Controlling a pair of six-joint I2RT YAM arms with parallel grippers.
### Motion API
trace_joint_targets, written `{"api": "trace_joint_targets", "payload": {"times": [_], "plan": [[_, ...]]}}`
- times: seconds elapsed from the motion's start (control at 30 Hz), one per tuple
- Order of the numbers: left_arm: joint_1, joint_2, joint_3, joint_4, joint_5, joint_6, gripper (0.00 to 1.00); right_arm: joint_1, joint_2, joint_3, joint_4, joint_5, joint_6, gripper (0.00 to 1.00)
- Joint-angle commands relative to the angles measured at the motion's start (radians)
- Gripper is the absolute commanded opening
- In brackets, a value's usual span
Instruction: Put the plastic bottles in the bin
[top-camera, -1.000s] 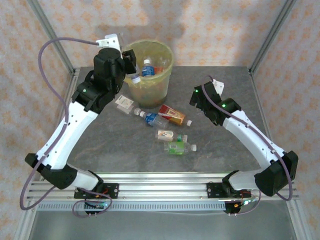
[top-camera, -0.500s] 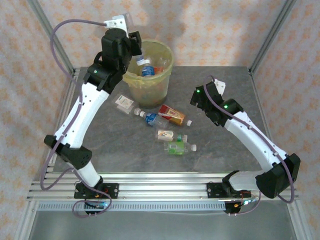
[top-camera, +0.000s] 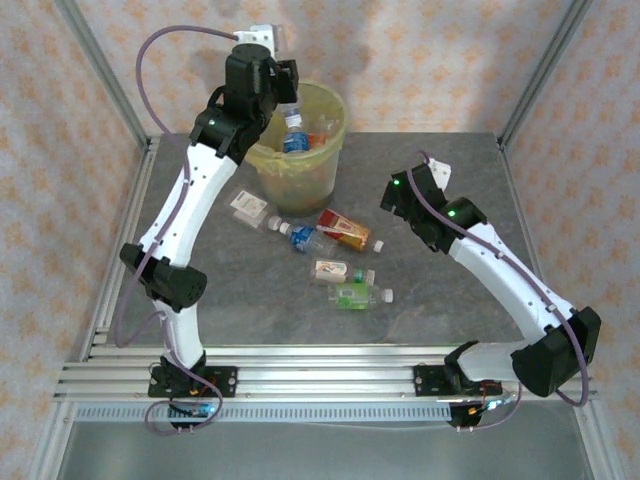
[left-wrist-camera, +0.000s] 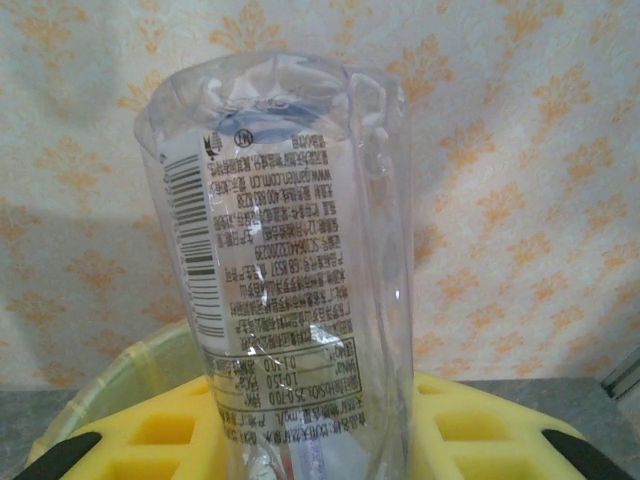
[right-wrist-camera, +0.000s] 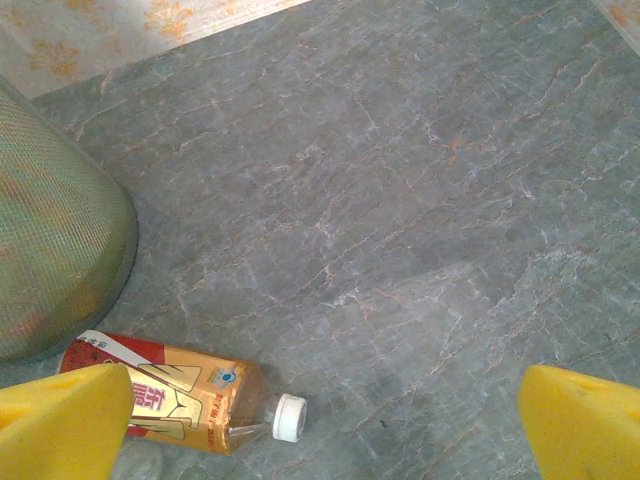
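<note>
My left gripper (left-wrist-camera: 300, 445) pinches a clear, crinkled thin-plastic bottle (left-wrist-camera: 285, 260) between yellow foam fingers (left-wrist-camera: 160, 435). It juts toward 12 o'clock, over the round bag-lined bin (top-camera: 305, 170). Its label shows a barcode and print too fine to read. My right gripper (right-wrist-camera: 320, 420) is spread wide above the grey marbled table (right-wrist-camera: 400, 200). An orange-labelled, white-capped bottle (right-wrist-camera: 170, 390) lies at 8 o'clock.

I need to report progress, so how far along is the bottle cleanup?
Done: the bin holds a few, with a blue-labelled bottle on top. In hand: the left gripper is shut on a clear bottle above the bin's rim. Left: about five lie on the table, including an orange bottle near the open right gripper and a green bottle.
</note>
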Motion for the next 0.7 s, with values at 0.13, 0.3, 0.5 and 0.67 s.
{"api": "trace_joint_targets", "payload": {"times": [0.13, 0.3, 0.5, 0.67], "plan": [[0.049, 0.082, 0.106, -0.083, 0.052, 0.015, 0.23, -0.007, -0.015, 0.008, -0.030, 0.029, 0.003, 0.99], [0.070, 0.143, 0.145, -0.114, 0.071, -0.004, 0.24, -0.006, -0.010, 0.011, -0.043, 0.034, 0.012, 0.99], [0.074, 0.198, 0.153, -0.127, 0.080, -0.014, 0.26, -0.007, -0.003, 0.020, -0.055, 0.038, 0.018, 0.99], [0.074, 0.247, 0.182, -0.151, 0.089, -0.021, 0.27, -0.007, 0.008, 0.027, -0.063, 0.036, 0.018, 0.99]]}}
